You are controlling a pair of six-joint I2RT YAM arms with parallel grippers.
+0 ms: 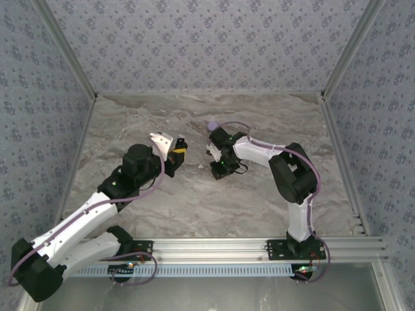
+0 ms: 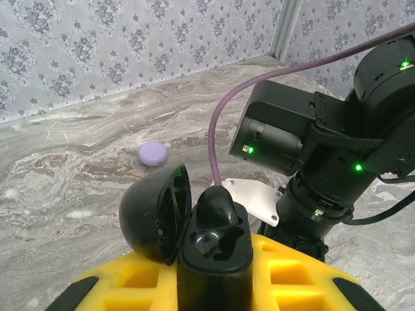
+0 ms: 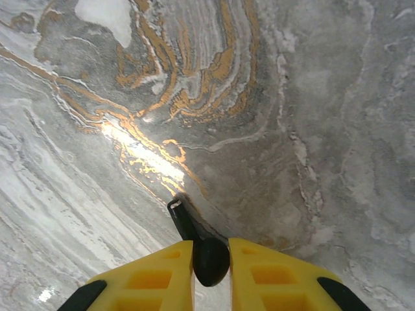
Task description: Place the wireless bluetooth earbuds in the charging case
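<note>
Black charging case (image 2: 214, 262) sits clamped in the left gripper (image 2: 214, 254), its lid (image 2: 155, 217) swung open toward 10 o'clock.

In the left wrist view, one black earbud (image 2: 217, 206) stands in the case's far well, with the well beside it bare. The yellow fingers (image 2: 133, 275) press the case body from both sides. The right gripper (image 3: 211, 242) is pinched shut on the second earbud (image 3: 209, 258), whose stem slants to 11 o'clock toward the marble-patterned table (image 3: 311, 129); whether the tip touches cannot be told. From above, the held case lies at 9 o'clock of the right gripper, near but apart. A lilac puck (image 2: 152, 154) rests on the table at 2 o'clock of the case, untouched by either arm.
</note>
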